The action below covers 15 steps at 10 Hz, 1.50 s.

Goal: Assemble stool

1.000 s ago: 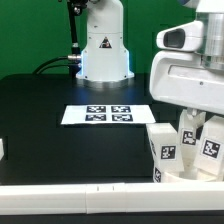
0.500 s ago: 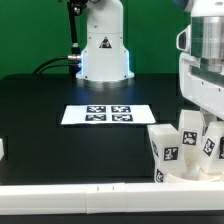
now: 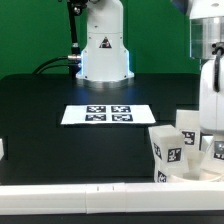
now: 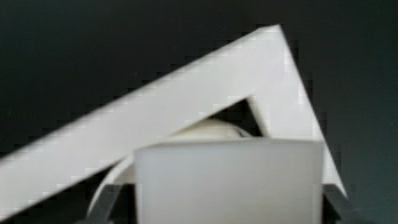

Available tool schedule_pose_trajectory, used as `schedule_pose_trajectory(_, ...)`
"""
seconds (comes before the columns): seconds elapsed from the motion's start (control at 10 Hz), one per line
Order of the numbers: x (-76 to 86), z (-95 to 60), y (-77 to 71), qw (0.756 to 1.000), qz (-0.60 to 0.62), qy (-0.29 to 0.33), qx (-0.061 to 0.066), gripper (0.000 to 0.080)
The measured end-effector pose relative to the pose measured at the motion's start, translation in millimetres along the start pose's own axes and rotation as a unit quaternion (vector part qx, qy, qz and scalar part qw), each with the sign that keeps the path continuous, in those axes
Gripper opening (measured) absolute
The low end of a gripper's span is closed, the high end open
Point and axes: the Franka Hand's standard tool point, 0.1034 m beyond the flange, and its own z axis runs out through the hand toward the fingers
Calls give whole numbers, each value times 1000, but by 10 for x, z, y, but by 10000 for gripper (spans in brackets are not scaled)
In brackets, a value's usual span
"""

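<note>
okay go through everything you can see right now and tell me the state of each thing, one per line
Marker board: lying flat on the black table, nothing on it.
Stool legs: standing clustered at the exterior view's right, tags facing the camera.
End effector: a white block sits between its fingers; contact cannot be judged.
Arm: above the legs.

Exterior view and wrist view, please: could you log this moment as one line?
arm: exterior view's right, over legs | gripper: holds white part | marker board: flat on table
</note>
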Motion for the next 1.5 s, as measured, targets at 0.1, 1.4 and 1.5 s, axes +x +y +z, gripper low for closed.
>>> schedule_pose_trajectory(0.1,-1,-3,10,1000,-4,-4,7,334)
schedule_pose_trajectory(1.4,-137,-302,-40,878,-479,-5,9,648)
schedule_pose_trajectory(1.5,-160,-324,-44,819,-574,-1,12,648)
